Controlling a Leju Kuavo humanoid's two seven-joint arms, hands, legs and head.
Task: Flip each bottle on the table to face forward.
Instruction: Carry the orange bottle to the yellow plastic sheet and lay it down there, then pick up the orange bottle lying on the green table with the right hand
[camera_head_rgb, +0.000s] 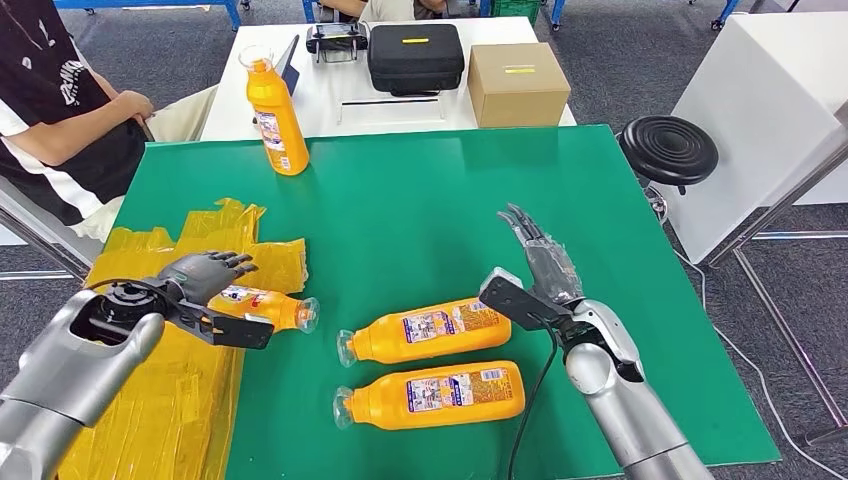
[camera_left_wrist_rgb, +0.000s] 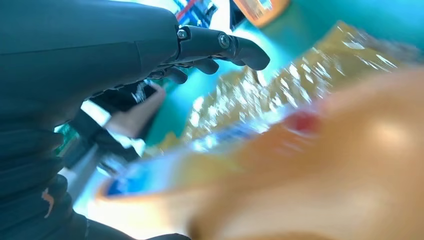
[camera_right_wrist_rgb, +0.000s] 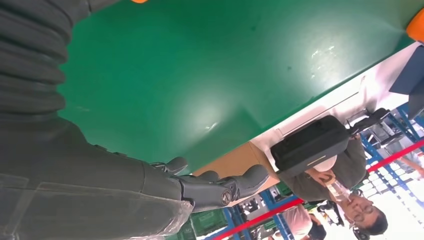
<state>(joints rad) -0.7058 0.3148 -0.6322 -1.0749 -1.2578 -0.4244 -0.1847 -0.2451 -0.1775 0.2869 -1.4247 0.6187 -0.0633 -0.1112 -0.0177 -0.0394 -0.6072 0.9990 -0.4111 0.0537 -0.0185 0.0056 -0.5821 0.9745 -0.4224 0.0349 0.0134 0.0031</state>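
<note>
Four orange bottles on the green table (camera_head_rgb: 420, 190) — one upright bottle (camera_head_rgb: 276, 118) at the far left edge, label side turned toward the camera, so probably counts as done. Three still lying flat near the front: the left lying bottle (camera_head_rgb: 268, 306) half on the crinkled yellow plastic sheet (camera_head_rgb: 190, 400), the middle lying bottle (camera_head_rgb: 430, 332) and the front lying bottle (camera_head_rgb: 433, 394) side by side, well apart from the upright one. So roughly a quarter through, going by that.

Left hand (camera_head_rgb: 205, 275) hovering open above the base end of the left lying bottle, fingers straight out over it — no grip to be seen from the head view, and the left wrist view just gives an orange blur close under the fingers (camera_left_wrist_rgb: 235, 47). Not mid-pickup on that one.

Right hand (camera_head_rgb: 545, 265) flat and spread, fingers straight out, holding nothing, hovering just beside the middle lying bottle's base.

Labels: white and blue panels with red bits on all three lying bottles, but print too small to read. No brand legible anywhere. Yellow strips on the black case (camera_head_rgb: 415, 55) and cardboard box (camera_head_rgb: 518, 85) behind — unreadable too.
</note>
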